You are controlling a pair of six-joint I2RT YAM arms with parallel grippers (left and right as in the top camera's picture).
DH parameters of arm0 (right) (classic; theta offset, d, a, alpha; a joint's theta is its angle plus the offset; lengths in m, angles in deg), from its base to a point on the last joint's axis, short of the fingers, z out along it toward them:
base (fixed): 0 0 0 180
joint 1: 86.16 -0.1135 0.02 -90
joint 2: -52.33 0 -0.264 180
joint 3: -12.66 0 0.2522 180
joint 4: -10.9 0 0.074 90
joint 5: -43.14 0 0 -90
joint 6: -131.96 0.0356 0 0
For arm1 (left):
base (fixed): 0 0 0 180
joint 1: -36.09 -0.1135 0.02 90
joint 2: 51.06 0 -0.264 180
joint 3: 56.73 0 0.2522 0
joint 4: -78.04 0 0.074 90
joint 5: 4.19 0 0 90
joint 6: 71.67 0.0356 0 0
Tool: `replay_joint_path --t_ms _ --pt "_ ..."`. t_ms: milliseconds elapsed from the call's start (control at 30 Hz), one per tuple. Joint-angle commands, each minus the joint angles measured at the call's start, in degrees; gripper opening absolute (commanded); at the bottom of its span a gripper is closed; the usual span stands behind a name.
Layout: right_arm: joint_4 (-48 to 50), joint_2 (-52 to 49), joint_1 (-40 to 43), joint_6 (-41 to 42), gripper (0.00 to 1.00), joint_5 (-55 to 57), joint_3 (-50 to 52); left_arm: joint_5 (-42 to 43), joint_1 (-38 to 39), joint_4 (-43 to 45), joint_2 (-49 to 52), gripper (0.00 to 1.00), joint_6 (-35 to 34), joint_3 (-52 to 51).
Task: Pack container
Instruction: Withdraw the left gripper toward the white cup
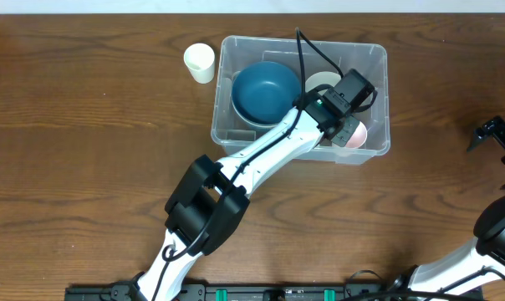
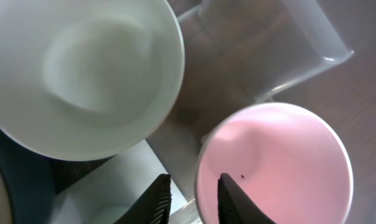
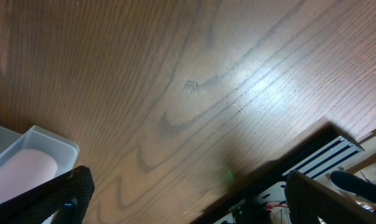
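The left gripper (image 2: 193,202) is down inside the container (image 1: 369,60), jaws only slightly parted and straddling the rim of the pink cup (image 2: 281,155) — one finger inside, one outside with a sliver of gap. The right gripper (image 3: 197,202) hangs over the table (image 3: 206,81), jaws wide, holding nothing. One container, at the table's far middle, holds two bowls — a blue bowl (image 1: 267,90) and a white bowl (image 2: 82,74) — plus the pink cup, and a second, white cup (image 1: 200,62) stands just outside it.
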Motion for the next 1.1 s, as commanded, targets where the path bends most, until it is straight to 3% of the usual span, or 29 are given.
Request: replay_joint_path --t_ms 0,67,233,367,467,533,667,833,1067 --pt "0.0 1.4 0.6 0.9 0.99 0.1 0.0 -0.7 -1.2 0.0 -1.6 0.29 0.1 2.3" --pt "0.0 1.4 0.6 0.9 0.99 0.1 0.0 -0.7 -1.6 0.0 -3.0 0.31 0.1 3.4" --pt "0.0 1.4 0.6 0.9 0.99 0.1 0.0 -0.7 -2.0 -0.1 -8.8 0.46 0.2 6.9" --pt "0.0 1.4 0.6 0.9 0.99 0.1 0.0 -2.8 -3.7 -0.2 -15.8 0.49 0.1 7.3" --pt "0.0 1.4 0.6 0.9 0.99 0.1 0.0 -9.0 -6.4 -1.4 -21.0 0.64 0.1 7.3" --pt "0.0 1.4 0.6 0.9 0.99 0.1 0.0 -13.6 -9.4 -2.9 -24.0 0.66 0.1 7.3" --pt "0.0 1.4 0.6 0.9 0.99 0.1 0.0 -16.9 -17.9 -6.8 -26.9 0.83 -0.4 7.3" --pt "0.0 1.4 0.6 0.9 0.99 0.1 0.0 -16.2 -31.4 -12.2 -24.5 0.88 -8.2 6.3" --pt "0.0 1.4 0.6 0.9 0.99 0.1 0.0 -3.2 -43.4 -12.8 -15.1 0.90 -8.1 6.2"
